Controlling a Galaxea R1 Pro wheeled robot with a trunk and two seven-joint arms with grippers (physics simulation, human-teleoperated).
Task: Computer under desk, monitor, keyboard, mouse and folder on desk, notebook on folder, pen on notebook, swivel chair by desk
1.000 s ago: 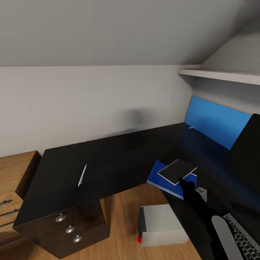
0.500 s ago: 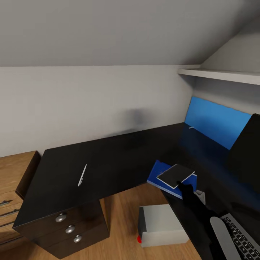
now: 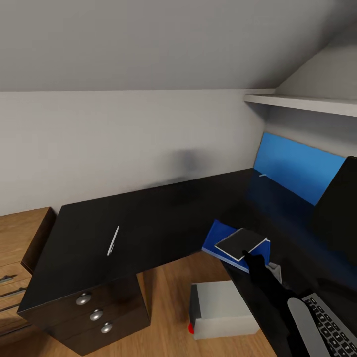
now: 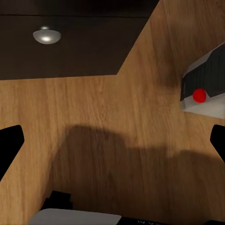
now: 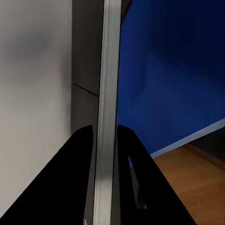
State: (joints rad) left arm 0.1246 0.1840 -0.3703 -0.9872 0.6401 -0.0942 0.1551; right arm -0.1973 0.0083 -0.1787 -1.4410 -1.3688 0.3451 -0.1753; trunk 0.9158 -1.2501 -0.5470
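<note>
The blue folder [image 3: 217, 241] lies on the black desk [image 3: 148, 218] near its inner corner. Over the folder hangs the dark notebook [image 3: 241, 241] with a pale edge, and my right gripper [image 3: 248, 257] is shut on its near side. In the right wrist view the notebook's pale edge [image 5: 107, 93] runs between the two black fingers [image 5: 79, 178], with the folder [image 5: 178, 70] behind it. A white pen [image 3: 113, 240] lies on the desk's left part. My left gripper [image 4: 115, 136] hangs open over the wood floor. The keyboard [image 3: 333, 328] is at the lower right. A blue panel stands at the back right.
The grey computer box [image 3: 223, 310] with a red button [image 4: 199, 95] sits on the floor under the desk. Dark drawers with round knobs [image 3: 95, 314] stand under the desk's left end. A white shelf [image 3: 302, 102] hangs above the blue panel. A dark shape [image 3: 341, 208] rises at the right edge.
My right gripper has drawn the notebook slightly back toward me and lower over the folder. The pen, folder and camera have not moved.
</note>
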